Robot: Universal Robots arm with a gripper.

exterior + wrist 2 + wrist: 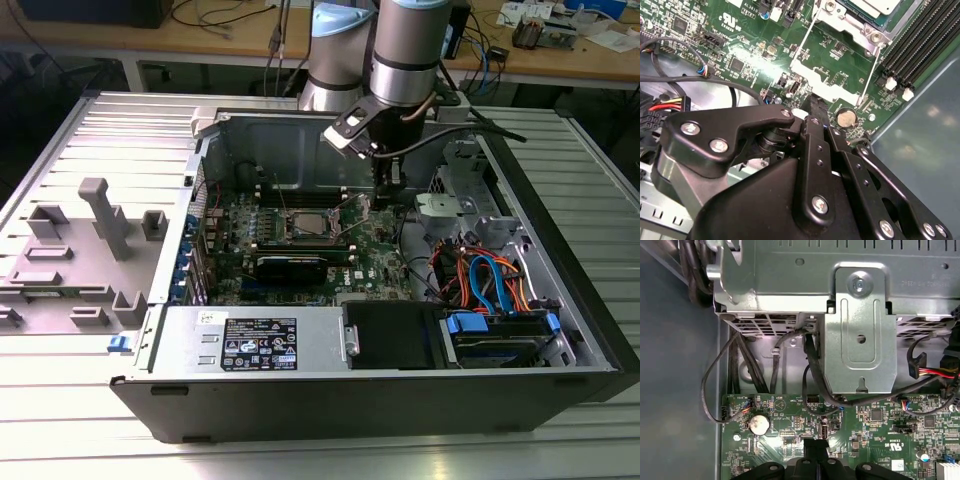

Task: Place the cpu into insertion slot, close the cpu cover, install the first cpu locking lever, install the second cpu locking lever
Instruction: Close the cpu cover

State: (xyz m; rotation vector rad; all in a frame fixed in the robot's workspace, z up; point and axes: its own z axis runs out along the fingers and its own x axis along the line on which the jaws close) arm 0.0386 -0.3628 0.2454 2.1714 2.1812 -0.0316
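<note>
Status: cpu cover open, cpu in insertion slot, gripper clenched alongside

Handling, read across the exterior view from its left. Cpu first: small, light, rigid, but I'd treat it as fragile. It has a slick metal top, so edges only, no pressing. It looks seated flat in the slot at board centre. Next over, the cpu cover: thin sheet-metal frame, light & stiff, prob. hinged at the slot end, so it should swing rather than lift. Best contact pt, I judge, is the free end farthest from the slot, w/ a push, not a pinch. Bare metal is slippery and a tip could skid off onto the board parts underneath. Locking levers: thin springy wire, both unlatched, at least one standing up at the slot's left end, likely to snap back if let go.

Looks: cover is bright silver w/ a window cut-out, and green board shows through it in the second wrist view. It lies flipped away from the slot toward the gripper; how steeply it tilts, can't tell. Cpu top is matte silver-grey w/ a green rim.

Gripper sits just to the exterior view's right of the cover, low over the board, jaws pressed together w/ nothing visible between them. Whether it touches the cover's end, can't tell. In the first wrist view its tip hangs near a coin cell. Farther right: drive cage, then orange & blue cables.
</note>
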